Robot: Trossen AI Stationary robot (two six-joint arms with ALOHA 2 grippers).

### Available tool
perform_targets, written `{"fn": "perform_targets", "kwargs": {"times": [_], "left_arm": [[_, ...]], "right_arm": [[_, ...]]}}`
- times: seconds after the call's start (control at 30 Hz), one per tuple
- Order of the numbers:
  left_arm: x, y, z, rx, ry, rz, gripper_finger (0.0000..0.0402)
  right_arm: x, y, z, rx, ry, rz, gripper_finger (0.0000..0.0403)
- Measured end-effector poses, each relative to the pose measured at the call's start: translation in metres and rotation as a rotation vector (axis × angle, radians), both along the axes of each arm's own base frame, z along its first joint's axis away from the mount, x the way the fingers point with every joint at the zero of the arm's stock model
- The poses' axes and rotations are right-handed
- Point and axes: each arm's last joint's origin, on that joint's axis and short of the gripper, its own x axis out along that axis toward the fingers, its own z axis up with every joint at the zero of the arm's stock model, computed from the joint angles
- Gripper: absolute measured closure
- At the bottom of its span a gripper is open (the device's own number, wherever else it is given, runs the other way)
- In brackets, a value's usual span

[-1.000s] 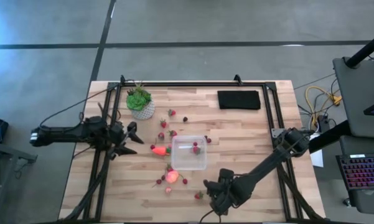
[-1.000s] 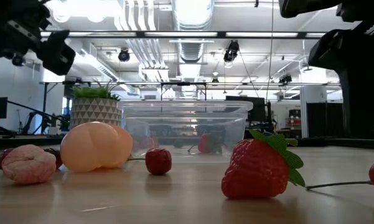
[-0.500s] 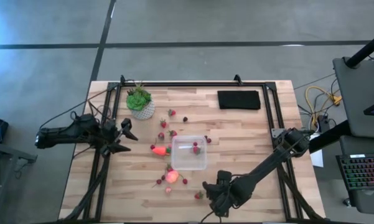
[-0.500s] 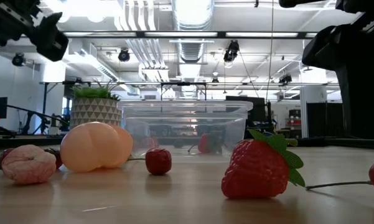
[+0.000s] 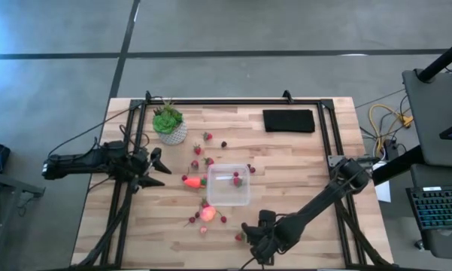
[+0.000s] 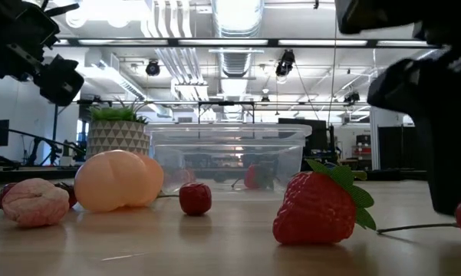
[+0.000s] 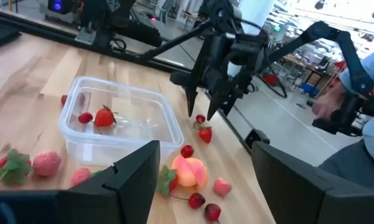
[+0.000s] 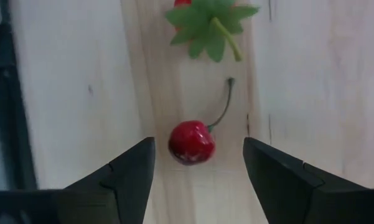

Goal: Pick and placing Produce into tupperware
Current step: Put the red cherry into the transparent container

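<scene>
The clear tupperware (image 5: 228, 185) sits mid-table with a strawberry (image 7: 104, 116) and a cherry (image 7: 85, 117) inside. An orange carrot piece (image 5: 193, 181) lies at its left side, and the pink-red round fruit (image 5: 207, 213) rests on the table at its near left corner. Small red pieces are scattered around. My right gripper (image 8: 199, 144) is open near the table's near edge, pointing down, its fingers standing on either side of a stemmed cherry (image 8: 191, 142) without touching it. A leafy strawberry (image 5: 241, 236) lies beside it. My left gripper (image 5: 159, 164) hovers open left of the tupperware.
A green plant in a pale pot (image 5: 169, 124) stands at the far left, and a black pad (image 5: 289, 120) lies at the far right. A dark metal frame (image 5: 327, 135) runs along the table's sides. Bare wood lies right of the tupperware. A person's arm (image 7: 355, 81) shows beyond the table.
My right gripper has come down toward the table and shifted slightly left, so its fingers now straddle the cherry. My left gripper drew back toward the table's left edge, then came forward again nearly to where it was. The produce and tupperware have not moved.
</scene>
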Motion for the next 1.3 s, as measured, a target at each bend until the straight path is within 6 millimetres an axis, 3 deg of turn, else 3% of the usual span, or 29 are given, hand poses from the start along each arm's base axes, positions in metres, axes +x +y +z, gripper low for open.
{"fn": "perform_targets", "kwargs": {"times": [0.37, 0.9, 1.1, 1.3], "left_arm": [[0.000, 0.001, 0.000, 0.004, 0.002, 0.021, 0.0162], [0.000, 0.001, 0.000, 0.002, 0.003, 0.021, 0.0162], [0.000, 0.001, 0.000, 0.002, 0.004, 0.022, 0.0162], [0.000, 0.001, -0.001, 0.001, 0.005, 0.024, 0.0162]], "right_arm": [[0.000, -0.001, -0.006, -0.014, 0.014, -0.110, 0.0189], [-0.002, -0.004, -0.006, -0.029, 0.035, -0.150, 0.0289], [0.005, -0.003, 0.004, -0.018, -0.008, -0.179, 0.0316], [0.006, -0.008, 0.015, -0.105, -0.030, -0.259, 0.0317]]}}
